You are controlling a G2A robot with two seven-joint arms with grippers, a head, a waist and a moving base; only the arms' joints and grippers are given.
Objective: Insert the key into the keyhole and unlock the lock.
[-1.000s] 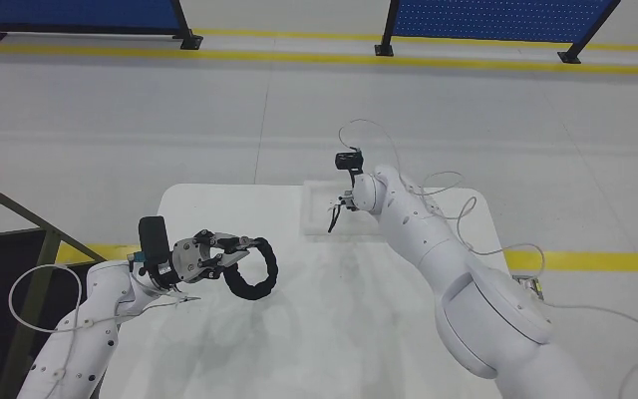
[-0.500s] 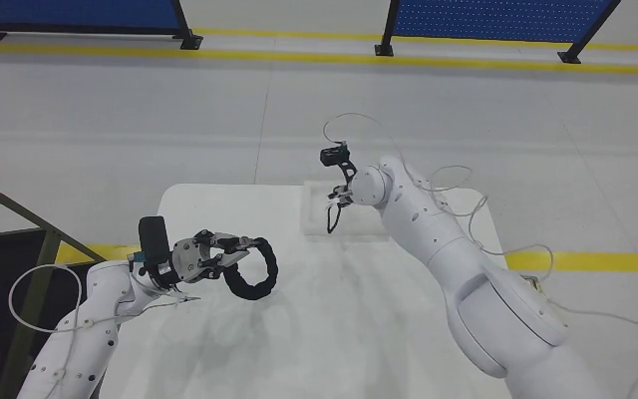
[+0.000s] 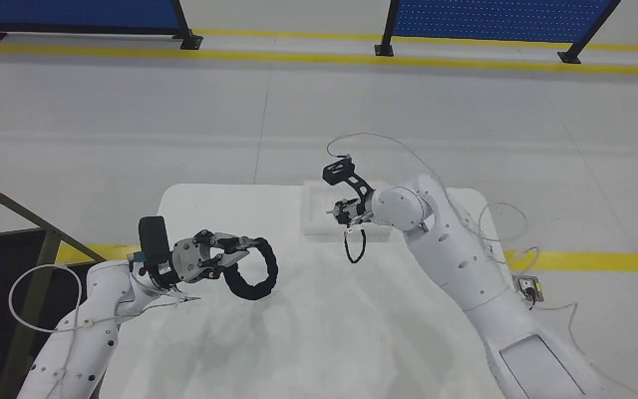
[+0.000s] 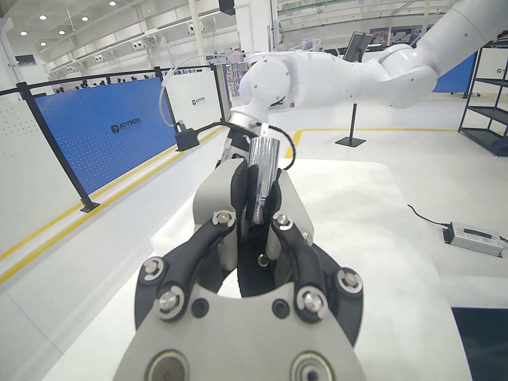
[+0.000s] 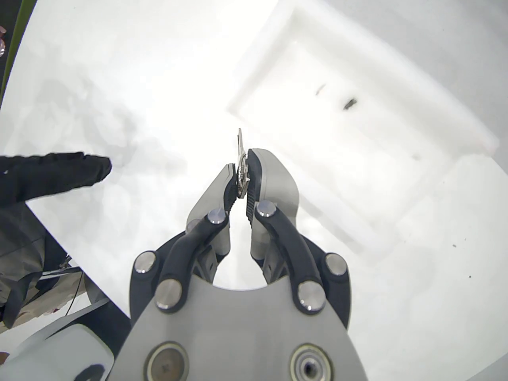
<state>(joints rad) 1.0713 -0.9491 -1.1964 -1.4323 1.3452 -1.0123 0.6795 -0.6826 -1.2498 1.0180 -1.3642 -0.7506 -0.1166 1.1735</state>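
The left gripper [image 3: 237, 255] is held above the left side of the white table [image 3: 329, 339], its fingers clamped on the lock [image 3: 261, 277]. The lock's black cable curls in a loop just beyond the fingertips, toward the middle of the table. In the left wrist view its chrome cylinder [image 4: 261, 168] stands out from between the pads. The cylinder's long axis runs upright, across the line of the fingers, and its free end points up. The keyhole itself cannot be made out.

Well apart from it, further right and near the table's far edge, the right gripper [image 3: 344, 212] is above a shallow white tray [image 3: 317, 195]. Its fingers are pinched tight on the key [image 5: 240, 152]. The key is seen edge-on and lies along the line of the fingers, and its narrow end juts out past the fingertips and points away from the wrist, down toward the corner of the tray.
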